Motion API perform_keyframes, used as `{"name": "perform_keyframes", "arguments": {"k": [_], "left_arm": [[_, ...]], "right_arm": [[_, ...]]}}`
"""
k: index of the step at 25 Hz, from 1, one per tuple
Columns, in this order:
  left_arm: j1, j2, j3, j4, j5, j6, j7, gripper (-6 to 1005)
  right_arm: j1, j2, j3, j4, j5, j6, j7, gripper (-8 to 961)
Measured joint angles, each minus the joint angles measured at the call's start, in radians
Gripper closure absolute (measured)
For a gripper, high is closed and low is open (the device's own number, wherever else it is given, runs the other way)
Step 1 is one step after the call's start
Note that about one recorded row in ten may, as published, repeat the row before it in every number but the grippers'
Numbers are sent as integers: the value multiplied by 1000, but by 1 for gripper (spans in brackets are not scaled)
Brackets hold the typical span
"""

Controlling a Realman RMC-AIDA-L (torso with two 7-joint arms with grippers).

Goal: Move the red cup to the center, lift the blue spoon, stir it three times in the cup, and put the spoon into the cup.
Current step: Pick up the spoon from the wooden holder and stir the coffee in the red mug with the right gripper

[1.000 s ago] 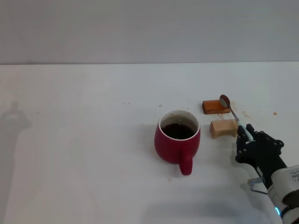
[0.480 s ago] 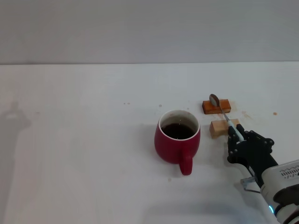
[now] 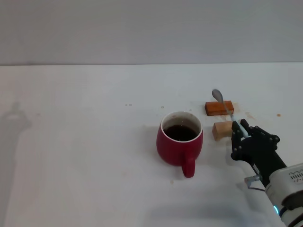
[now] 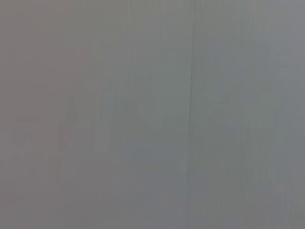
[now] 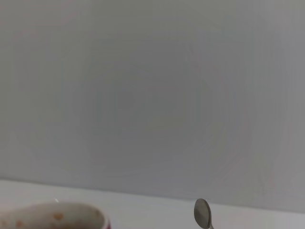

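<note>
The red cup (image 3: pixel 180 143) stands near the middle of the white table, handle toward me, dark liquid inside; its rim (image 5: pixel 52 213) shows in the right wrist view. My right gripper (image 3: pixel 240 134) is to the right of the cup, shut on the pale handle of the blue spoon (image 3: pixel 225 107). The spoon is lifted and slants up and away, its grey bowl (image 5: pixel 202 213) above the orange-brown block. The left gripper is out of view; its wrist view shows only a grey surface.
An orange-brown wooden block (image 3: pixel 219 108) and a tan wooden block (image 3: pixel 221 129) lie on the table (image 3: pixel 85 142) just right of the cup, close to my right gripper. A few small stains mark the table at the right.
My right gripper has raised the spoon off the blocks and tilted it more upright. The spoon's bowl rose and shifted left, and the gripper drifted slightly toward the cup. The cup stayed put.
</note>
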Motion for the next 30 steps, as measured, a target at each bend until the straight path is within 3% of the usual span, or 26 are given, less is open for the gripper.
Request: {"name": "perform_keyframes", "arguments": {"k": [6,9,11,12,15,16,17,20,21,22,23,26,27,29,30], "left_arm": [[-4,0,-1,-1,0,-8,0,956],[-4,0,-1,-4,0,-8,0,955],[-5,-1,-1,-2,-1,-10,0,955],[-5,-1,-1,-2,-1,-10,0,955],[-10,-1,-1,-1,2,-23,1,955],[-10,-1,-1,-1,2,-23,1,955],[-10,-2,-1,-1,2,-30,1,955],[-13,-3,-1,0,3,-50,1,954],[-13,-3,-1,0,3,-50,1,954],[-14,-3,-1,0,2,-55,1,954],[-15,-3,-1,0,2,-60,1,954],[-15,-3,-1,0,2,-60,1,954],[-21,-3,-1,5,1,-64,2,954],[-25,-3,-1,9,1,-67,2,953],[-30,-3,-1,13,1,-73,2,953]], "right_arm": [[-17,-3,8,23,-25,-25,0,818],[-31,-15,7,60,-25,-35,-4,818],[-72,-57,17,206,-24,-37,-92,818],[-72,-57,17,206,-24,-37,-92,818],[-118,-95,47,336,-23,-30,-174,818],[-118,-95,47,336,-23,-30,-174,818],[-152,-125,64,426,-25,-28,-211,818],[-188,-167,72,532,-39,-46,-227,818],[-188,-167,72,532,-39,-46,-227,818],[-205,-192,74,589,-69,-67,-227,818],[-205,-192,74,589,-69,-67,-227,818],[-223,-220,81,654,-109,-81,-216,818],[-229,-239,83,690,-142,-83,-199,818],[-231,-249,84,704,-155,-83,-190,818],[-232,-275,80,743,-172,-75,-176,818]]}}
